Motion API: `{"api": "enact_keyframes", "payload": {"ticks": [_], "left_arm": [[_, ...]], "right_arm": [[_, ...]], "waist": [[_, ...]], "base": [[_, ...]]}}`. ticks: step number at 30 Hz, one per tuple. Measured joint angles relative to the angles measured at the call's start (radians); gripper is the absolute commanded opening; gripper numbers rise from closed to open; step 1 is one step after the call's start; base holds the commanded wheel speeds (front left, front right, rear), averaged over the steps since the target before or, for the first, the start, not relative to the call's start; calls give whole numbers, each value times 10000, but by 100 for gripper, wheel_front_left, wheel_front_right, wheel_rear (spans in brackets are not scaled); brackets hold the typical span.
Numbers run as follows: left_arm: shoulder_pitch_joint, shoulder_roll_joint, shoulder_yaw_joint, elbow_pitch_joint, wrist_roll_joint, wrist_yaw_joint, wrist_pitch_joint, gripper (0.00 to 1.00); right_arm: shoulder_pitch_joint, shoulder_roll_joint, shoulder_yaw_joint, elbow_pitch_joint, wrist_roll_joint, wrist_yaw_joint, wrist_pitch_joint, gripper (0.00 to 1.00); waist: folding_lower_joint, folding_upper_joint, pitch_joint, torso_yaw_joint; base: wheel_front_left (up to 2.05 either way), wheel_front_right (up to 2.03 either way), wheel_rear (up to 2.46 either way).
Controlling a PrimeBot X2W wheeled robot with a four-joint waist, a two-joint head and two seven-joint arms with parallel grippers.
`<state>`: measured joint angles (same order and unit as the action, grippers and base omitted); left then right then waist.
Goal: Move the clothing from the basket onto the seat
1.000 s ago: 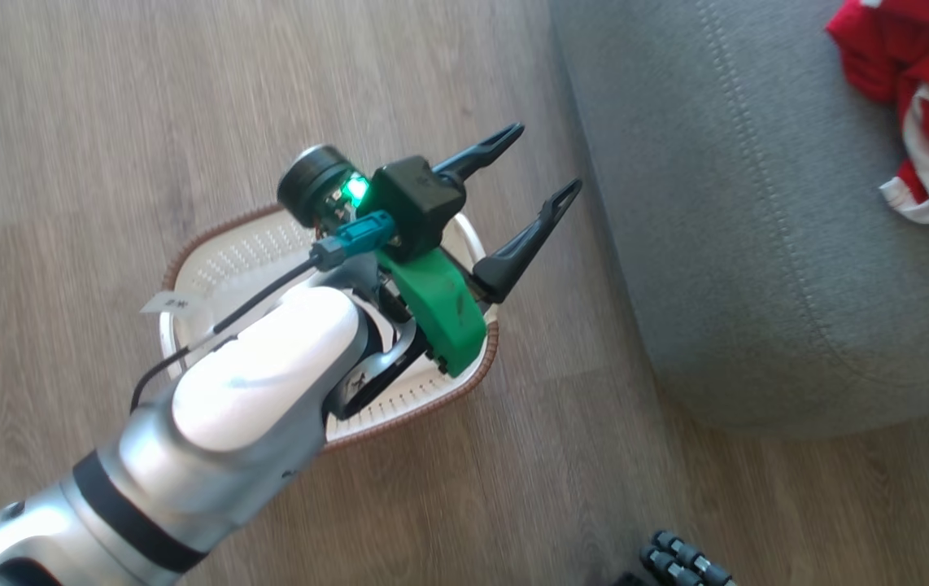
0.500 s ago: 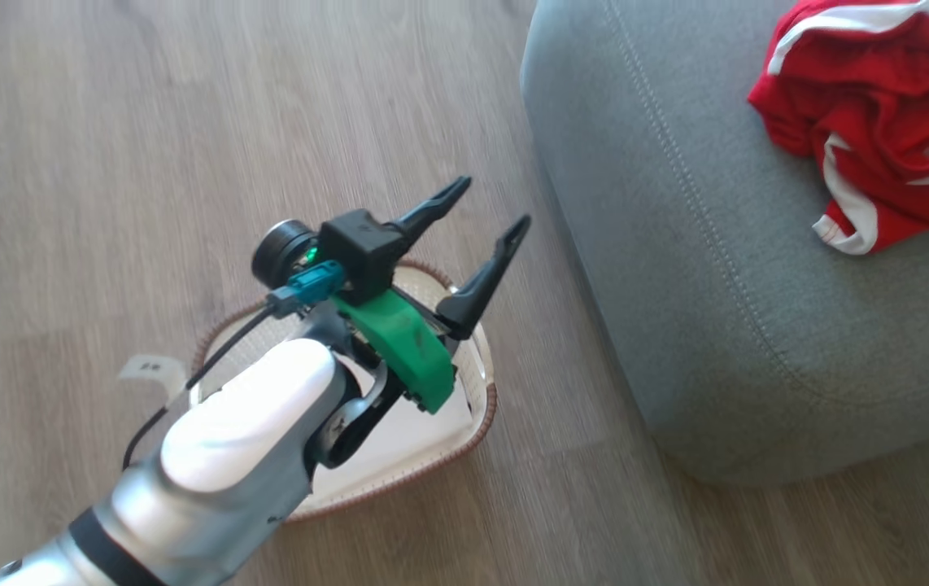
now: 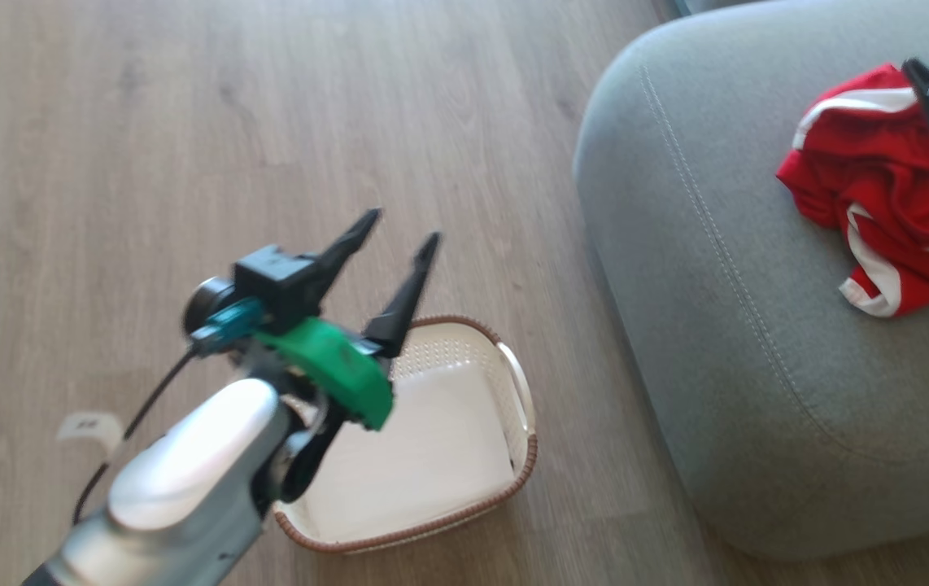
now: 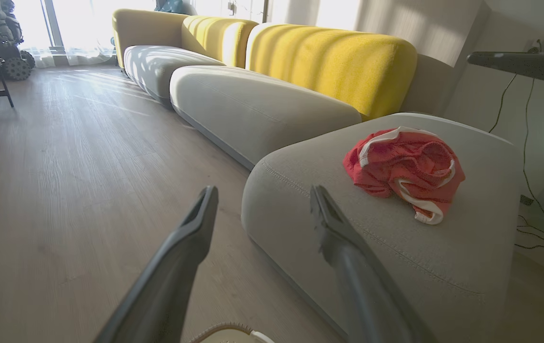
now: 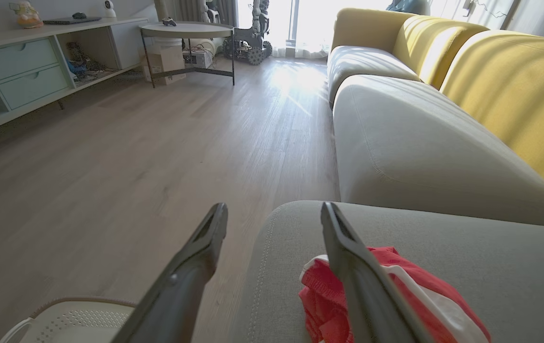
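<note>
- Dark fingers of the left gripper (image 3: 403,226) stand spread as wide as they go, with nothing between them. They point toward 1 o'clock, over the 10 o'clock corner of the basket (image 3: 526,456).
- Right gripper (image 5: 273,206) is equally wide and empty. It hangs above the clothing (image 3: 879,187), at 3 o'clock in the head view.
- Clothing is a crumpled red-and-white heap on the seat (image 3: 717,325), well apart from the basket. Whether it is one garment or two, cannot tell.
- Basket sits on the wood floor (image 3: 188,122) at 6 o'clock, near the seat.
- Changed: a second ago the left arm covered the basket's middle. It now lies toward the basket's 9 o'clock side, and the exposed bottom is bare. The head camera has also swung, so the rest of the shift is the view's.
- Reading: the transfer looks not yet done. Moving the clothing to the basket seems left.
</note>
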<state>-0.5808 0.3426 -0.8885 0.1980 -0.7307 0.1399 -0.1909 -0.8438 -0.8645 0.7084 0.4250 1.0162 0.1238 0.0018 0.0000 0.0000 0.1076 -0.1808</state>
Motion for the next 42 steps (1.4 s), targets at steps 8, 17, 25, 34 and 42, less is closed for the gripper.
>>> {"api": "enact_keyframes", "payload": {"ticks": [8, 17, 25, 34, 42], "left_arm": [[1134, 780, 755, -184, -322, 665, -351, 100], [2984, 1292, 1992, -1057, -662, 1536, -570, 100], [4341, 1340, 3081, -1760, -447, 1996, -573, 100], [5538, 1172, 4140, -2102, 443, 1956, -573, 100], [5999, 773, 4909, -2104, 1172, 1453, -575, 100]], "right_arm": [[1522, 104, -1154, -568, 63, 0, -888, 100], [4164, 1216, -3196, -1143, -1083, -2, -1597, 100], [6277, 2723, -5018, -2282, -2721, -2, -2063, 100], [8587, 4922, -6719, -3674, -4564, -2, -2132, 100], [9327, 6009, -7108, -4305, -5614, -2, -2130, 100]], "waist": [[0, 0, -625, 569], [0, 0, -1094, 1137], [0, 0, -1198, 1520], [0, 0, -1242, 1756], [0, 0, -1221, 1694]], "base": [[0, 0, 0], [0, 0, 0], [0, 0, 0], [0, 0, 0], [0, 0, 0]]}}
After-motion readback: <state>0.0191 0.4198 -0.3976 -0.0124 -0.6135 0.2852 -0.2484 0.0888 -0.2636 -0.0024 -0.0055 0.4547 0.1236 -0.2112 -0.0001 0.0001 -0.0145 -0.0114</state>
